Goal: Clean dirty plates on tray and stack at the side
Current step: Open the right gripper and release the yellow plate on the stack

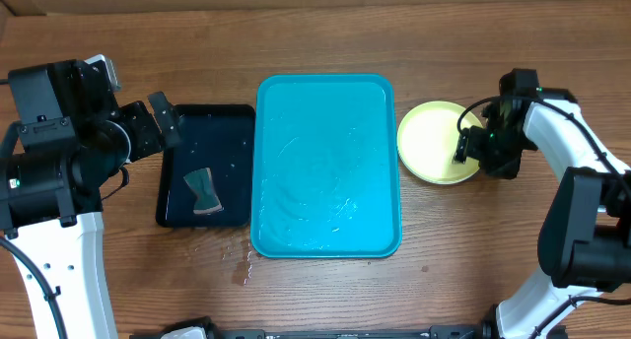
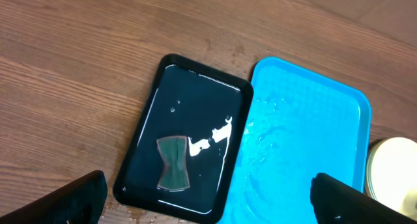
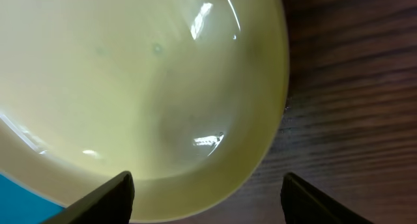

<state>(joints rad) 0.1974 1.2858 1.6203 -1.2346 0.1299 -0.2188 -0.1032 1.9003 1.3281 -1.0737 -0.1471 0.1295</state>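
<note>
The tray [image 1: 325, 162] is lying bare, the plates [image 1: 434, 140] sitting beside it (nearly finished, I'd say); the right gripper [image 1: 465, 145] is straddling their rim with jaws apart, the left gripper [image 1: 163, 120] gaping wide.

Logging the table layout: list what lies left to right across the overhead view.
small black rectangular plastic tray → large turquoise rectangular plastic tray → round yellow-green plastic plate
</note>
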